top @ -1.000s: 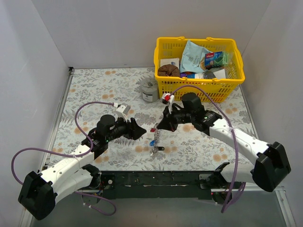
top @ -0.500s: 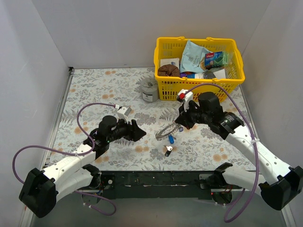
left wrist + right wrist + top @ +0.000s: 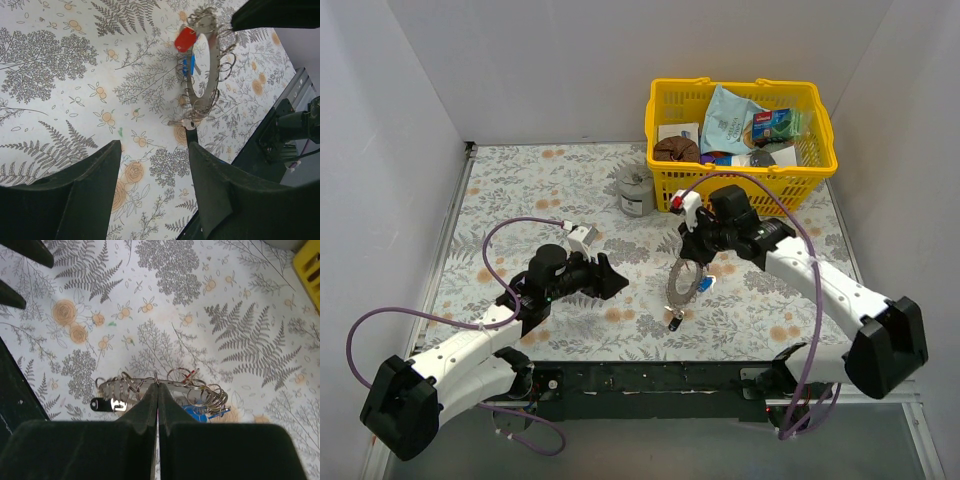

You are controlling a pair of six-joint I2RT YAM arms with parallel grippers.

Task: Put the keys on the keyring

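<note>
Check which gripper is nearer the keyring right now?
Right. The right gripper is shut on the keyring at its upper edge; the left gripper sits open off to its left, not touching.

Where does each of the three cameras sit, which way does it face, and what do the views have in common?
Top external: above and behind the arms, looking down on the table; both arms, the yellow basket and the keyring show.
Left wrist: low over the table, angled across it toward the keyring; the open left fingers frame the bottom.
Right wrist: looking down at the table; the right fingers are shut on the keyring's upper edge.
Shared: all three views show the keyring pinched by the right fingers.
</note>
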